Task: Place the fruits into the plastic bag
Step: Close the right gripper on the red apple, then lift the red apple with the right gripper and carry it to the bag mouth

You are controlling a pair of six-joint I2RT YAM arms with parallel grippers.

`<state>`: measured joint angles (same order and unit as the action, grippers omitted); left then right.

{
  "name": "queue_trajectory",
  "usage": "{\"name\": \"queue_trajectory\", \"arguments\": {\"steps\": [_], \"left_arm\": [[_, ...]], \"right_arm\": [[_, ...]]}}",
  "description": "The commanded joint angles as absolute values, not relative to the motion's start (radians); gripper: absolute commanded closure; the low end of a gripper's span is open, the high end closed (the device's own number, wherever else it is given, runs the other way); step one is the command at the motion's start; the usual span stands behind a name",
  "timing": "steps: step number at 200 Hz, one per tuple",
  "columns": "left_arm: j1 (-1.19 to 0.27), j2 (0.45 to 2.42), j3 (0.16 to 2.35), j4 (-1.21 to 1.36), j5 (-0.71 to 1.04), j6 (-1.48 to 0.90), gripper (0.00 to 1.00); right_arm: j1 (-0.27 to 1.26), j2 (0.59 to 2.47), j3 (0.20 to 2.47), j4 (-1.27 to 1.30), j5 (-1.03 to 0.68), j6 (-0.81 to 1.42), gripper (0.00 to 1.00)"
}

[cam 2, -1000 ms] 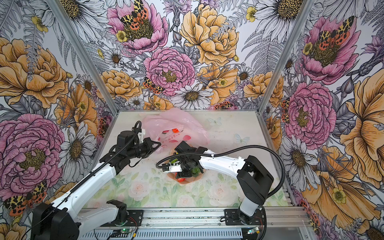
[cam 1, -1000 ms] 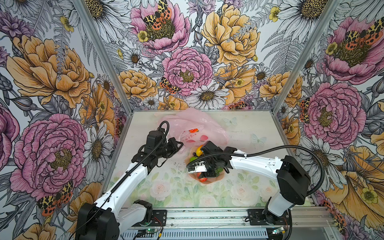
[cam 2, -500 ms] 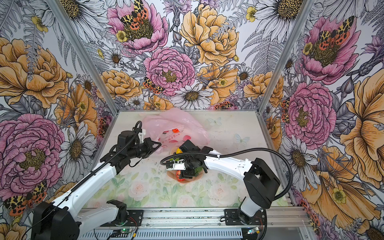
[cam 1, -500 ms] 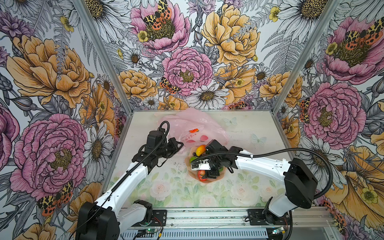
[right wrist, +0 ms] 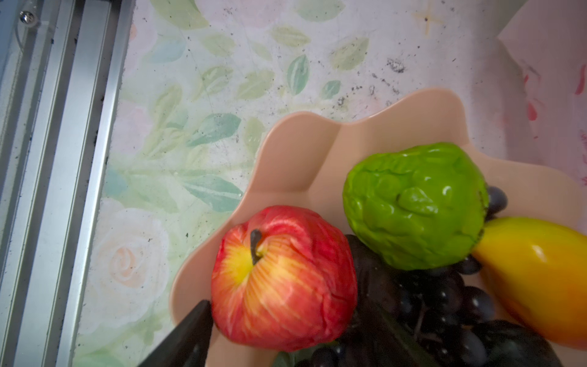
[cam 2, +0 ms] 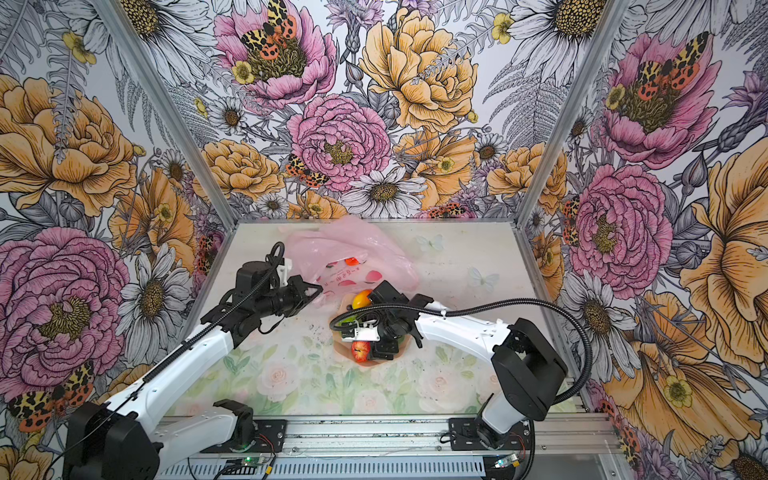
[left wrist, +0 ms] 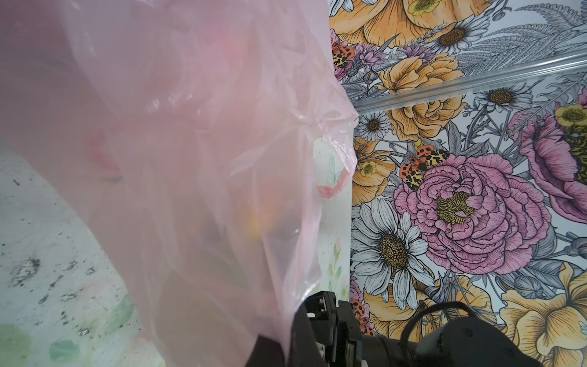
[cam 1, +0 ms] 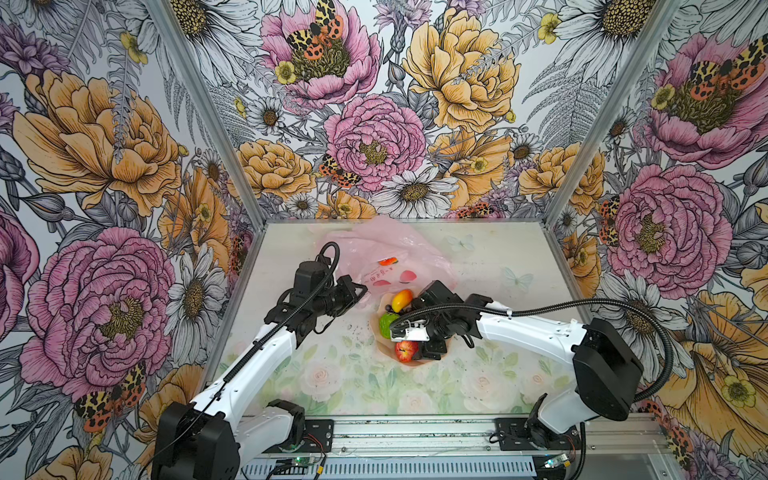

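Spreading across the lower middle of both top views, the flower-printed bench point(cam 1: 498, 257) carries everything. The plastic bag point(cam 1: 390, 245) lies crumpled at the bench's far edge, upper centre of the frame, its pale-pink film with red prints sloping down toward the centre. In the left wrist view the same film point(left wrist: 158, 127) fills the left half of the picture. The left pincer point(cam 1: 359, 289) reaches in from the lower left and is clamped on the bag's near edge. The right pincer point(right wrist: 289, 317) comes from the lower right and hangs over the bowl point(cam 1: 415, 362), a peach-coloured wavy-rimmed dish just below the bag at the centre of the bench. Its jaws stand wide apart. In the right wrist view one dark finger point(right wrist: 184, 336) shows at the bottom edge, just left of the apple, and the apple sits between the jaws, resting in the bowl. Most of the fruits are in that bowl, not in the bag. The mango point(right wrist: 540, 279), orange-yellow, is at the right edge of the wrist view. The red apple point(right wrist: 282, 286) is at lower centre against the rim, and the bumpy green fruit point(right wrist: 413, 206) is above it. The grapes point(right wrist: 444, 302) are dark, tucked beneath the others. An orange-red fruit point(cam 1: 388, 261) shows inside the bag's opening.
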<state>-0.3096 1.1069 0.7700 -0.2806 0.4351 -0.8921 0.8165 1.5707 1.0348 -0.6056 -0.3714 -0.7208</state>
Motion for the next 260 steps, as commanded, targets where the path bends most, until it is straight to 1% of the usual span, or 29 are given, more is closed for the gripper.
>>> {"name": "queue_trajectory", "arguments": {"steps": [1, 73, 106, 150, 177, 210, 237, 260], "left_arm": [[-0.306, 1.098, 0.749, -0.262, 0.448, -0.9, 1.0], [-0.29, 1.113, 0.753, -0.26, 0.461, -0.894, 1.0], [-0.289, 1.13, 0.759, -0.249, 0.466, -0.896, 1.0], [-0.29, 1.14, 0.762, -0.241, 0.468, -0.896, 1.0], [-0.29, 1.141, 0.759, -0.239, 0.469, -0.896, 1.0], [-0.29, 1.135, 0.753, -0.24, 0.471, -0.897, 1.0], [-0.29, 1.126, 0.753, -0.247, 0.469, -0.897, 1.0], [-0.288, 1.117, 0.755, -0.254, 0.468, -0.894, 1.0]], "right_arm": [[0.824, 1.6, 1.069, -0.606, -0.394, -0.739, 0.23], [0.838, 1.645, 1.116, -0.604, -0.396, -0.737, 0.22], [0.84, 1.643, 1.123, -0.599, -0.408, -0.708, 0.13], [0.851, 1.649, 1.117, -0.585, -0.422, -0.684, 0.14], [0.86, 1.658, 1.118, -0.583, -0.448, -0.671, 0.21], [0.866, 1.667, 1.1, -0.577, -0.442, -0.665, 0.22], [0.866, 1.666, 1.102, -0.575, -0.427, -0.653, 0.3], [0.864, 1.655, 1.105, -0.575, -0.41, -0.645, 0.41]]}}
